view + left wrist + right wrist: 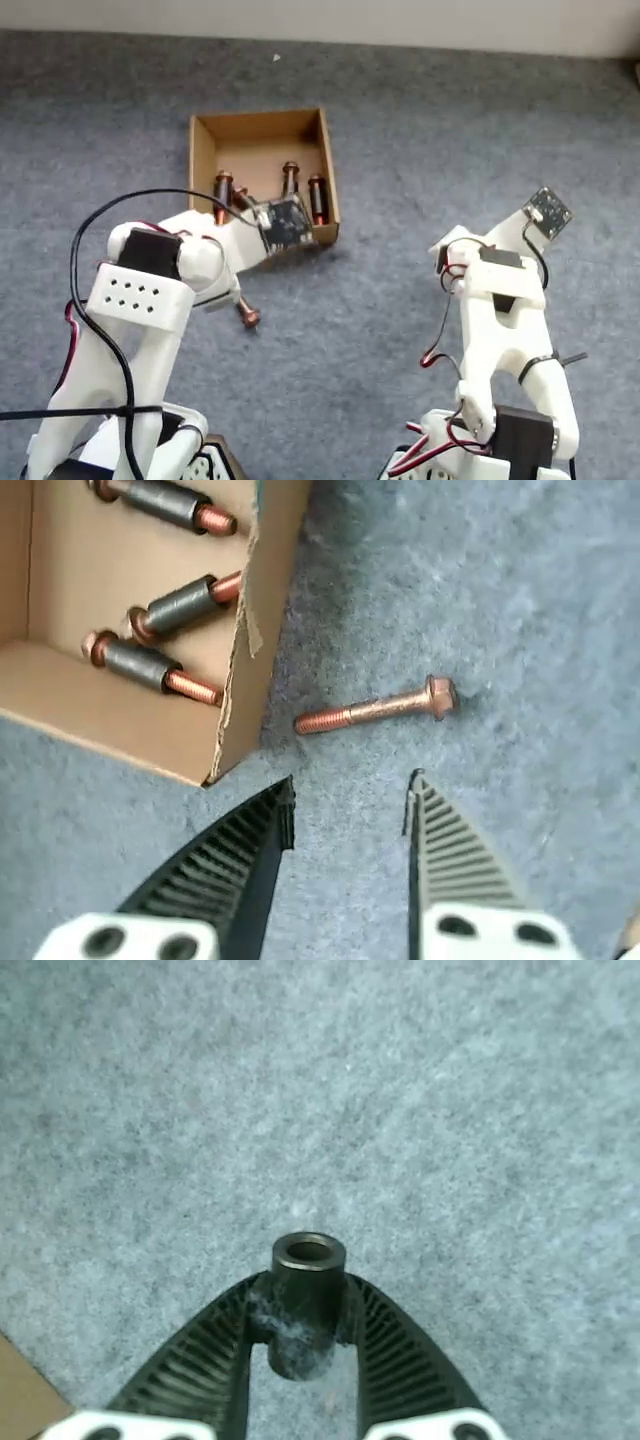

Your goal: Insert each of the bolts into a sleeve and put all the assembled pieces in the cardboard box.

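Cardboard box (60, 705): four sleeved bolts (150, 665) inside (counted in the high view). One loose bolt (375, 708) lies on the carpet (520, 600) beside the box, just ahead of the left gripper (350, 800), whose fingers are spread and empty. Right gripper (302, 1310) is clamped on one sleeve (305, 1260), held between its fingertips.

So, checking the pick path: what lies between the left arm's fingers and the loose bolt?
Bare carpet, as the left wrist view shows: nothing else lies between the left gripper, its fingers open, and the bolt.
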